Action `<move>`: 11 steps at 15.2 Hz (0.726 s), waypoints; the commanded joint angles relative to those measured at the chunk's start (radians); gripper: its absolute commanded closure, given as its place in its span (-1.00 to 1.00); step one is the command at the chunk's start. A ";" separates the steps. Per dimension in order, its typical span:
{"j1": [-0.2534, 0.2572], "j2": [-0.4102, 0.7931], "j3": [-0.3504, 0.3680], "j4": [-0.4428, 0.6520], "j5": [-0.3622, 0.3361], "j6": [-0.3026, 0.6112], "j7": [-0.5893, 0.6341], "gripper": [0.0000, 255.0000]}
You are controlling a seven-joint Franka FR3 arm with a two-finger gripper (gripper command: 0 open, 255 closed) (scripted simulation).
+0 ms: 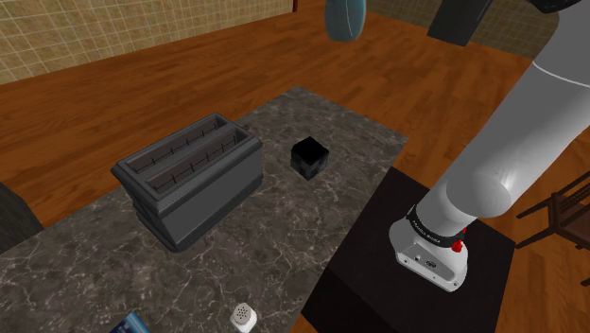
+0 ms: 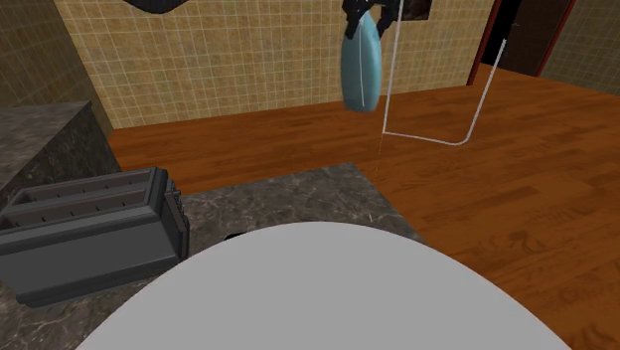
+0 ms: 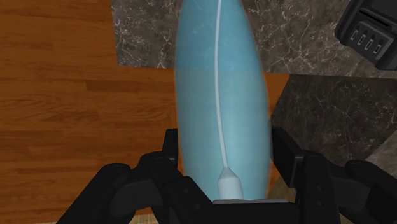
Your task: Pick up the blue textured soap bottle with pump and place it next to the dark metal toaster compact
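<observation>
the gripper [image 3: 222, 153] is clamped on the pale blue soap bottle [image 3: 219, 89]. a black finger [image 3: 169, 146] presses against each side of its body, close to the white pump collar. from the collar a thin white tube runs along inside the bottle. in the second exterior view the gripper [image 2: 364, 12] sits at the top edge, right of centre, and the soap bottle [image 2: 359, 65] hangs from it in the air in front of the tiled wall [image 2: 229, 60]. in the shoulder view the rounded end of the soap bottle [image 1: 345, 17] pokes in at the top edge, right of centre, high above the bench [image 1: 284, 251]. beyond the bottle in the wrist view lie the wooden floor [image 3: 57, 95] and a corner of the dark marbled bench [image 3: 146, 35]. the dark grey two-slot toaster [image 1: 189, 175] stands on the bench at the shoulder view's centre left, well apart from the bottle. a small black cube [image 1: 309, 157] sits near its right. a small white object [image 1: 244, 317] lies by the bottom edge. the black stand [image 1: 369, 274] takes the lower right.
</observation>
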 commanded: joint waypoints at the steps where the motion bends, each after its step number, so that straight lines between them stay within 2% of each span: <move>1: -0.003 0.008 -0.002 0.036 0.004 -0.029 0.007 1.00; 3: -0.007 0.017 -0.004 0.066 0.009 -0.051 0.010 1.00; 6: 0.049 -0.111 0.039 -0.075 -0.073 0.009 0.087 1.00; 11: 0.092 -0.288 0.135 -0.263 -0.172 0.076 0.221 1.00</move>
